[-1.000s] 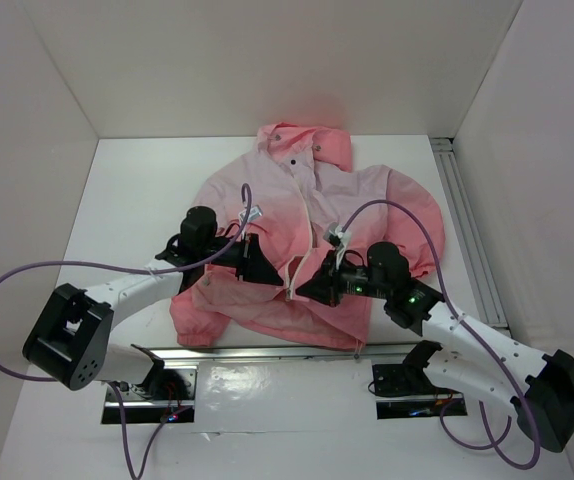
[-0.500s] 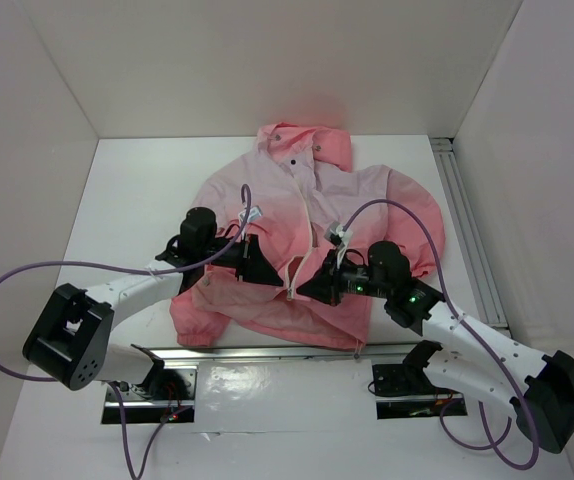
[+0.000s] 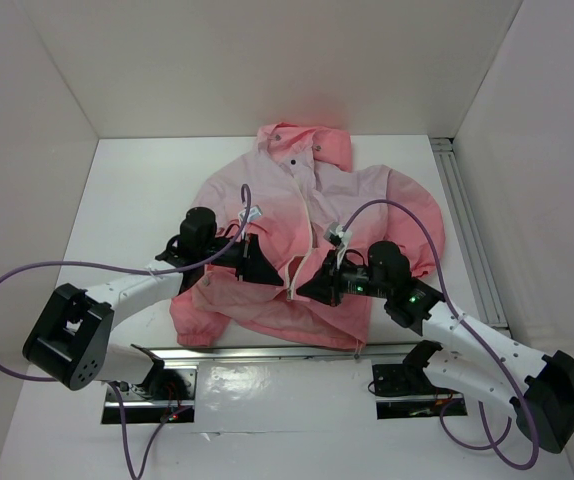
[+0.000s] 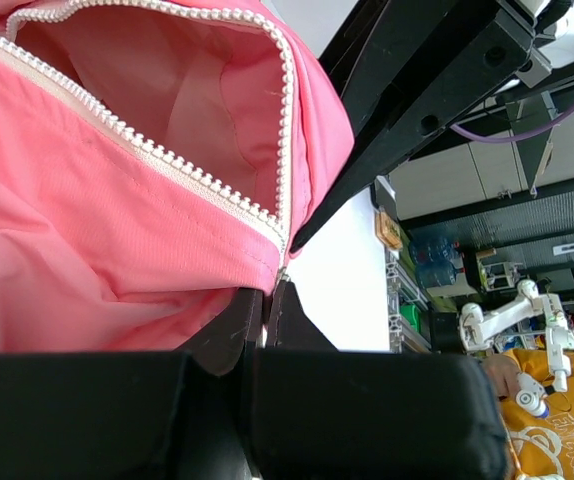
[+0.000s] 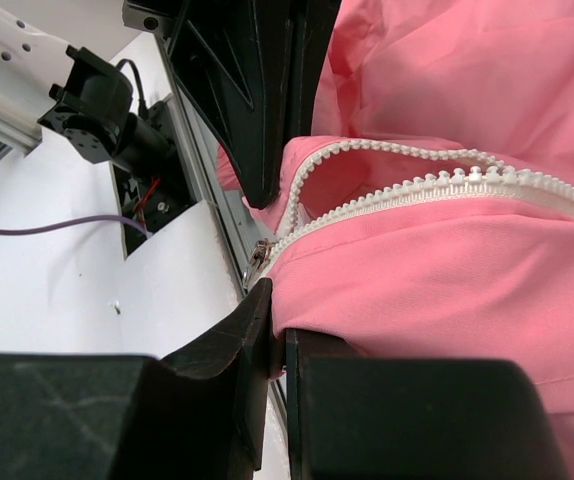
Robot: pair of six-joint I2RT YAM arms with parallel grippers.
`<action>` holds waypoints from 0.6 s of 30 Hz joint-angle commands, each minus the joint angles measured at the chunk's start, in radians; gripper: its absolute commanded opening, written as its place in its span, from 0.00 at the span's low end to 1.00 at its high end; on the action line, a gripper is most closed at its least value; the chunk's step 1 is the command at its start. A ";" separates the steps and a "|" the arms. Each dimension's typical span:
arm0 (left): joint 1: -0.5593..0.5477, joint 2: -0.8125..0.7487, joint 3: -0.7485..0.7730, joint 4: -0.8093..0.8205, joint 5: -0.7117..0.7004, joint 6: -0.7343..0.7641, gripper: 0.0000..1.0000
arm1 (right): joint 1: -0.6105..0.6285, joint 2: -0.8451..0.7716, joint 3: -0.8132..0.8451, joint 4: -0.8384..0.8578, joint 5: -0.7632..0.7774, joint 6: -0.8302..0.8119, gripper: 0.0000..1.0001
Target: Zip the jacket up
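The jacket lies spread on the white table, hood at the far end, coral hem held up off it toward the arms. My left gripper and right gripper meet at the hem's middle, by the bottom of the open zipper. In the left wrist view the left gripper is shut on the jacket's hem just below the white zipper teeth. In the right wrist view the right gripper is shut on the other hem edge, with the metal zipper slider just above its fingertips.
White walls enclose the table on three sides. An aluminium rail runs along the right side. A metal strip lies along the near edge under the hem. Purple cables loop from both arms.
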 commanded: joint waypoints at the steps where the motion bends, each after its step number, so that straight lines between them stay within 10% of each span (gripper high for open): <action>1: -0.002 -0.025 -0.005 0.075 0.032 -0.014 0.00 | -0.006 -0.024 0.042 0.035 -0.007 -0.018 0.00; 18: -0.002 -0.025 -0.014 0.095 0.041 -0.023 0.00 | -0.036 -0.034 0.032 0.064 -0.018 -0.018 0.00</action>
